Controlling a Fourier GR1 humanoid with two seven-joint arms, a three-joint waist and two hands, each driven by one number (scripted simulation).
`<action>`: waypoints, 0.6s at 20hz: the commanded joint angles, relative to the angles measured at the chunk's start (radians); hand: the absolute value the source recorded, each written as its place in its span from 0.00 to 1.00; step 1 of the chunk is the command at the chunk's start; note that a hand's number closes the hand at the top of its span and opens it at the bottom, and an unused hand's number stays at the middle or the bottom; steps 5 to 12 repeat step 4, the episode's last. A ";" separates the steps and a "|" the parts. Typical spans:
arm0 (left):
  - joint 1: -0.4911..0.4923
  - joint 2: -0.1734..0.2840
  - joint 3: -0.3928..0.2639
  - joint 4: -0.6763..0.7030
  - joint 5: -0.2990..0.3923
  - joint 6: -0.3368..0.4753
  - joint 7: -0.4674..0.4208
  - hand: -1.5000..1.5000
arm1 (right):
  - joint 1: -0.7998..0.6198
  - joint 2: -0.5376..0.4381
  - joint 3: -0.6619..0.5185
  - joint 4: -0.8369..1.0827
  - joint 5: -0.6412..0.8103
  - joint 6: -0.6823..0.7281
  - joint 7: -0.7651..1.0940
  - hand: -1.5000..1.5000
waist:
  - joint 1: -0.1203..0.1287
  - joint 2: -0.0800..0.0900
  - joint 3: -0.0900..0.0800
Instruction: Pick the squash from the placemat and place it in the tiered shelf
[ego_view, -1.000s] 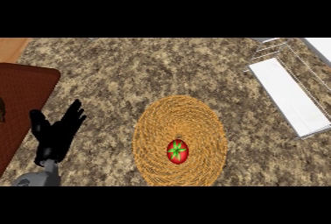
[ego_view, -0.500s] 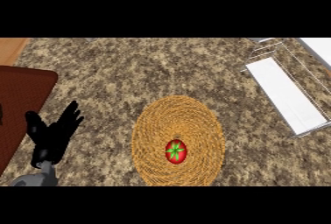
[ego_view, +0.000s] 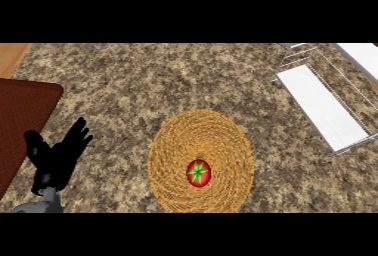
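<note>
My left hand (ego_view: 57, 157) is resting near the tabletop's (ego_view: 133, 80) left edge, its fingers (ego_view: 77, 132) straight, spread, and holding nothing; my right hand is not showing. I am seeing the squash (ego_view: 198, 173), red with a green star on top, lying on the woven placemat (ego_view: 201, 135) toward the near edge, well apart from that hand. The tiered shelf (ego_view: 325, 112) is standing at the far right corner, so the squash is not in it now.

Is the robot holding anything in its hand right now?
No, nothing is held. The left hand is open at the lower left, fingers up. The red squash lies alone on the placemat. The right hand is not in view.
</note>
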 joint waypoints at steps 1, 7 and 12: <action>0.009 -0.013 -0.012 0.055 -0.010 -0.003 0.011 0.50 | 0.016 0.014 -0.030 -0.227 -0.036 0.223 0.090 0.00 | -0.011 0.003 -0.005; 0.035 -0.038 -0.028 0.047 -0.022 0.011 0.009 0.50 | 0.034 0.025 -0.045 -0.346 -0.074 0.346 0.077 0.00 | -0.007 0.003 -0.005; 0.035 -0.038 -0.028 0.047 -0.022 0.011 0.009 0.50 | 0.034 0.025 -0.045 -0.346 -0.074 0.346 0.077 0.00 | -0.007 0.003 -0.005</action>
